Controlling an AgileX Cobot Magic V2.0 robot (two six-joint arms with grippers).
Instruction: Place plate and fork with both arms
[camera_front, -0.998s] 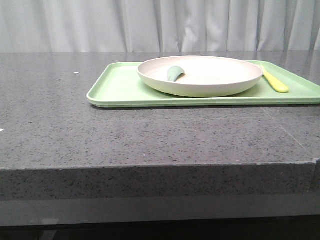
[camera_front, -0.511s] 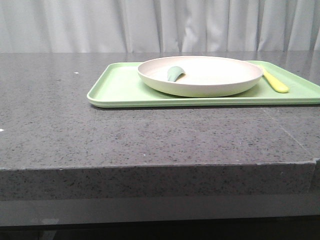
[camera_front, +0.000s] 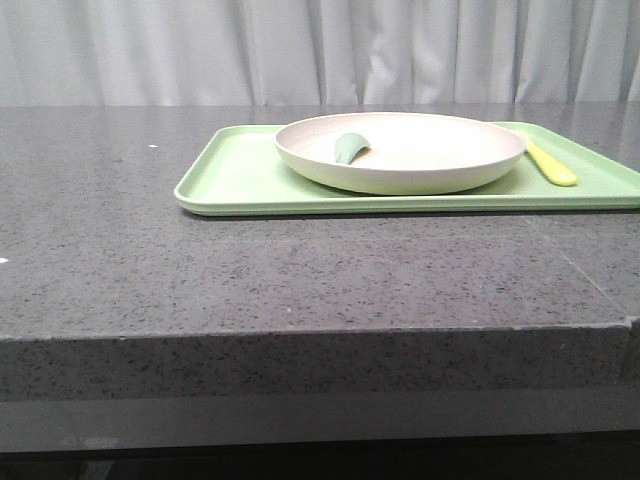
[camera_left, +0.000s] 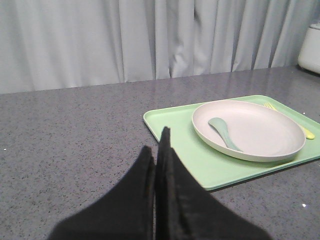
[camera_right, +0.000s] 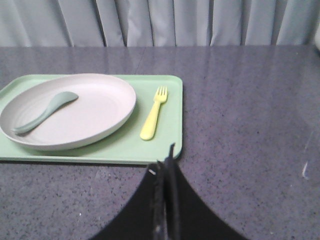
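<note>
Status: looks like the job's done, judging by layout. Plate (camera_front: 400, 152) sits on the light-green tray (camera_front: 235, 175), roughly tray centre, w/ a grey-green spoon (camera_front: 349, 147) lying inside it, toward the plate's 9 o'clock in front view. Fork (camera_front: 548, 163) lies flat on the tray just beside the plate rim at its 3 o'clock; apart or touching, can't tell from front view. In right wrist view there's a clear strip of tray between fork (camera_right: 153, 113) and plate (camera_right: 70, 110), so apart.

Left gripper (camera_left: 158, 156): fingers pressed together, holding nothing, hanging over bare grey surface (camera_left: 75, 135) short of the tray's near-left corner. Right gripper (camera_right: 166, 165): also pressed together, empty, tip just at the tray's near edge, fork ahead of it. Neither arm visible in front view.

Left to do, imo: nothing. Both grippers are shut and empty, plate and fork on tray. Target spot not marked in any view, so can't say for sure where they're meant to end up. Spoon riding in the plate may slide if plate gets tilted.
</note>
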